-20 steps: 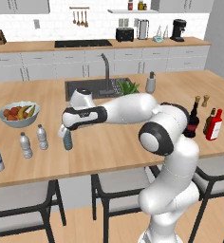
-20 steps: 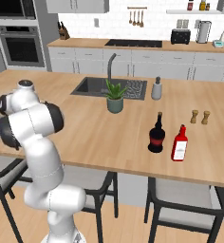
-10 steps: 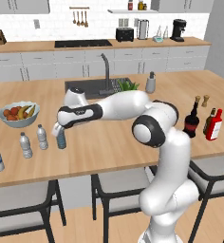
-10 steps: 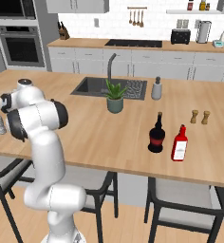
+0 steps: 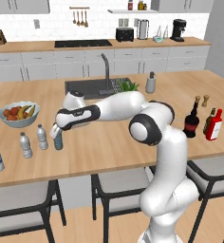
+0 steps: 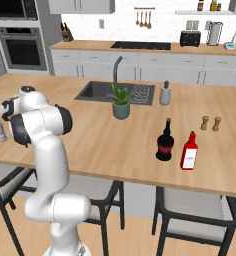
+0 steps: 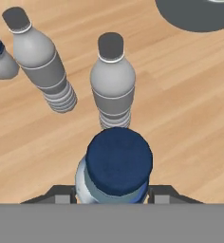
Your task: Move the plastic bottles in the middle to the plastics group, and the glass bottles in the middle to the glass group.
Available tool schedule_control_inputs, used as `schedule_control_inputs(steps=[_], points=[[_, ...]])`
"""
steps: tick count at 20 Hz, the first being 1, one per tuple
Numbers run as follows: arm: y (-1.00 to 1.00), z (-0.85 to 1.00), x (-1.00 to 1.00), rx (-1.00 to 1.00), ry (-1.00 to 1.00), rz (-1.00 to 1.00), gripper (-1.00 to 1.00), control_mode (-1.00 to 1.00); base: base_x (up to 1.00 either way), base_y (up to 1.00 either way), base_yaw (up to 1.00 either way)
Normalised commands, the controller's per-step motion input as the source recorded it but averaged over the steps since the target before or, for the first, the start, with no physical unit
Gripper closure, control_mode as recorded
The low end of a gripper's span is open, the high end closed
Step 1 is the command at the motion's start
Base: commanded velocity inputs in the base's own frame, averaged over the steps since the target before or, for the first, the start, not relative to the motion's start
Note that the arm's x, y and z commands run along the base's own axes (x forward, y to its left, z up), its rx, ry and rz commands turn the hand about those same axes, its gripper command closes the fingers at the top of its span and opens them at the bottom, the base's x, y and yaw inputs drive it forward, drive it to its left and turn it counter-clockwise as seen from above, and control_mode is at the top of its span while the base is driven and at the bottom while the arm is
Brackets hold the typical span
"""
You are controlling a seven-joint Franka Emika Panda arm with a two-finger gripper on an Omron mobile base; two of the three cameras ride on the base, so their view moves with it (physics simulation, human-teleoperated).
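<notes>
No lettering can be read, not even on the red label of the black bulbous glass bottle (image 6: 165, 142).

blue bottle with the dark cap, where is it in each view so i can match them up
Left base view: blue bottle at left-centre on the counter, under the end effector.
Right base view: not visible; the arm covers that spot.
Hand view: bottom centre, between the fingertips.
Shared landmark: the clear bottle beside it, at centre in the hand view.
</notes>
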Motion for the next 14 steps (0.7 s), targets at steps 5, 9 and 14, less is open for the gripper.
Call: schedule_control_inputs(steps=[5, 9, 14], points=[[0.0, -0.44, 0.08, 0.02, -0.01, 0.01, 1.0, -1.0, 0.0, 0.0, 0.0], [0.08, -0.36, 0.0, 0.0, 0.0, 0.01, 1.0, -1.0, 0.0, 0.0, 0.0], [0.15, -0.12, 0.01, 0.0, 0.0, 0.0, 1.0, -1.0, 0.0, 0.0, 0.0]])
